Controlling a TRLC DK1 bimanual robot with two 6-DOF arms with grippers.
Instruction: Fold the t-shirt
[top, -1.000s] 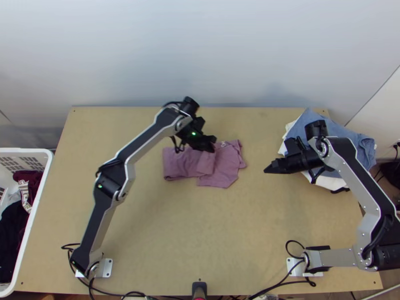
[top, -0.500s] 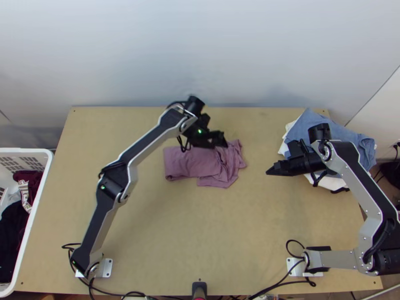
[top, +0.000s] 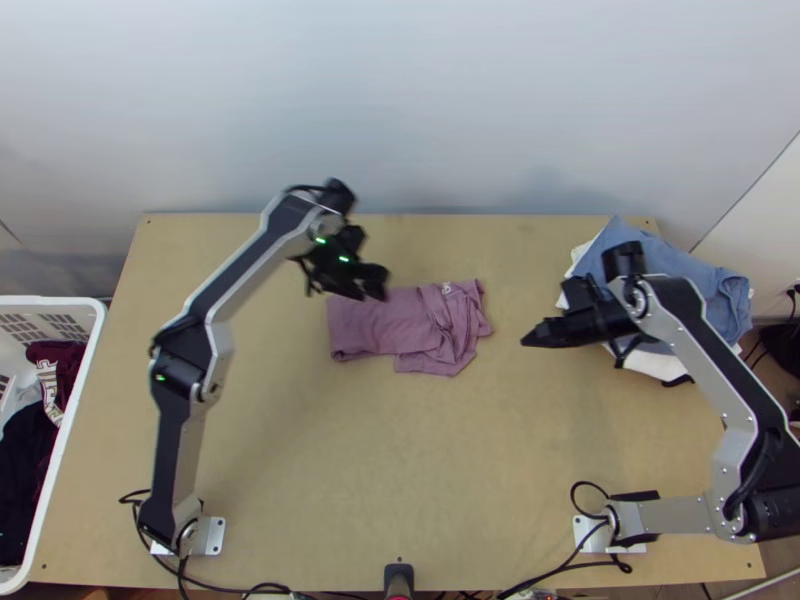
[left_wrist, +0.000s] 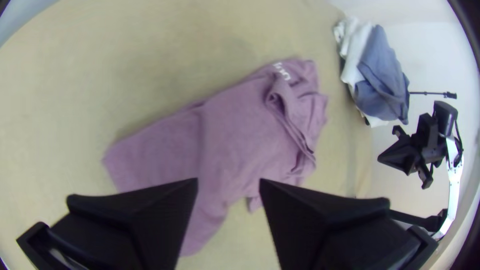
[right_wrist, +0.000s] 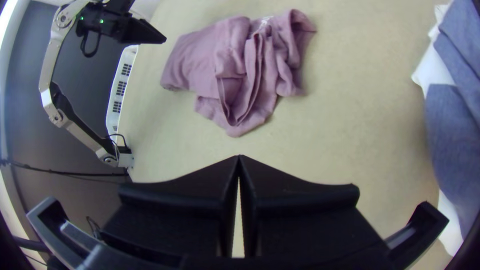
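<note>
Now we are seeing the purple t-shirt (top: 380, 325) lying across the middle of the surface (top: 400, 480). From above, its end toward the left arm is lying folded and rather flat, and its other end is lying bunched. From the left wrist, we are looking down on the smooth part and some white print (left_wrist: 282, 71) by the wrinkles. From the right wrist, we are seeing the loose folds better, all lumpy and sticking up.

The left claw (top: 378, 282) is hanging over the t-shirt's far edge, with its arm leaning up and inward. Its two fingers (left_wrist: 150, 200) are sitting wide apart and pinching nothing. The right claw (top: 530, 338) is pointing in toward the t-shirt, well apart from it, with its arm bent. Its fingers (right_wrist: 200, 185) are pressing together at the tips, with no cloth between them.

Beside the right claw, a blue cloth (top: 715, 290) is lying on a white cloth (top: 655, 367), and the right arm (top: 715, 350) is covering part of that pile. By the left side of the surface, a white basket (top: 82, 385) is holding dark clothes (top: 25, 470). We are finding black cables (top: 185, 568) near the bases.
</note>
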